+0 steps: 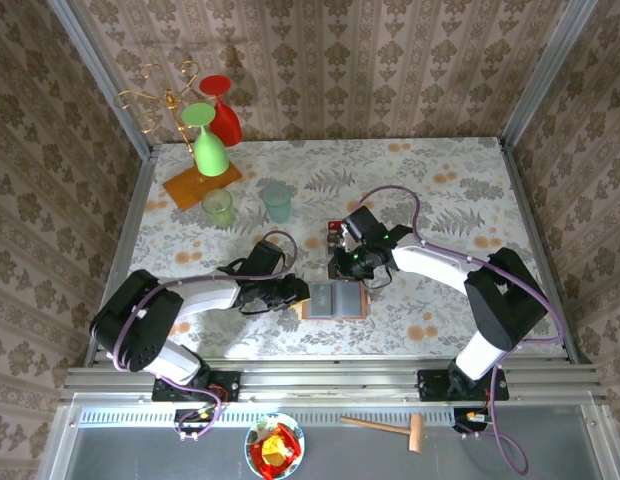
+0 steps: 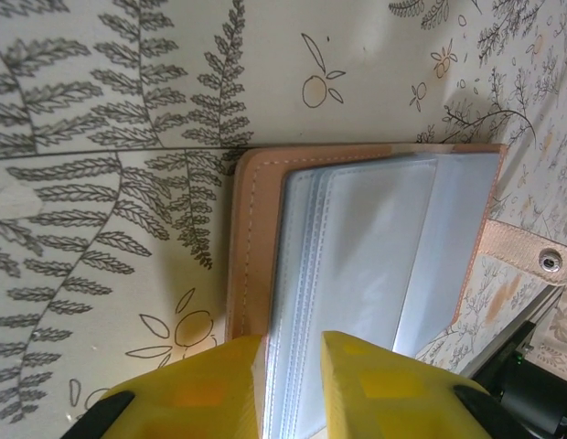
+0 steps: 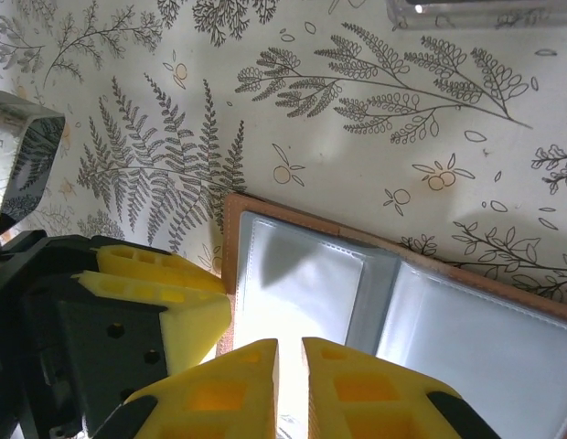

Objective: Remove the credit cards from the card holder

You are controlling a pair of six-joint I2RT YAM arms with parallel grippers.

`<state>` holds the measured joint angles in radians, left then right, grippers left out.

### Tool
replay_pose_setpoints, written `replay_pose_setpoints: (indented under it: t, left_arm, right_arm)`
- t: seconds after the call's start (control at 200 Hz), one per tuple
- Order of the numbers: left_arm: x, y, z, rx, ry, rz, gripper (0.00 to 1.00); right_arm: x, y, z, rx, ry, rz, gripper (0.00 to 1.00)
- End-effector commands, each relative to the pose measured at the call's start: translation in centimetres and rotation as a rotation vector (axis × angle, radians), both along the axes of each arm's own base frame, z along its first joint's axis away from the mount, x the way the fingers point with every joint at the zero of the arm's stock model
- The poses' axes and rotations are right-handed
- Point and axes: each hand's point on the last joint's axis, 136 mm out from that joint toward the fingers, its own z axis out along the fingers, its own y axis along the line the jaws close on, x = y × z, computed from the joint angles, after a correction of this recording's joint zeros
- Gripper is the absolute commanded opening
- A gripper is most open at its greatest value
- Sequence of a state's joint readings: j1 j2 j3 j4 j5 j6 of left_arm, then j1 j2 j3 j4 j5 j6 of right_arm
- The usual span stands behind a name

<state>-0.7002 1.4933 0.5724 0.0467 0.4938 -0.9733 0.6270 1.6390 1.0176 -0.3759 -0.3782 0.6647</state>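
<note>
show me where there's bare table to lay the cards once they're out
Widest bare cloth: the far right of the table, between the purple cable and the table's right edge. Also the far middle strip behind the two cups. Crowded: the far-left corner with the glass rack, and around the card holder in the near middle.

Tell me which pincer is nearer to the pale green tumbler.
Left. The left pincer sits at the card holder's left edge, front-right of the tumbler; the right pincer is over the holder, further right.
</note>
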Motion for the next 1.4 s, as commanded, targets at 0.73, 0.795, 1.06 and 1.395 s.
replay_pose_setpoints:
  t: [0.73,0.795,1.06,1.395]
  left_arm:
    - [-0.8,-0.1,-0.8,0.002,0.025,0.001,0.24]
    - [-0.9,0.0,-1.0,0.004,0.029,0.004,0.23]
    - [-1.2,0.1,-1.2,0.008,0.032,0.006,0.23]
    - [-1.3,0.1,-1.4,0.007,0.037,0.009,0.23]
  right_arm:
    - [-1.9,1.2,-1.8,0.033,0.083,-0.031,0.21]
    - [-2.0,1.2,-2.0,0.034,0.088,-0.031,0.21]
    - [-2.4,1.8,-2.5,0.063,0.116,-0.034,0.21]
    - [-3.0,2.4,-3.5,0.084,0.153,-0.043,0.21]
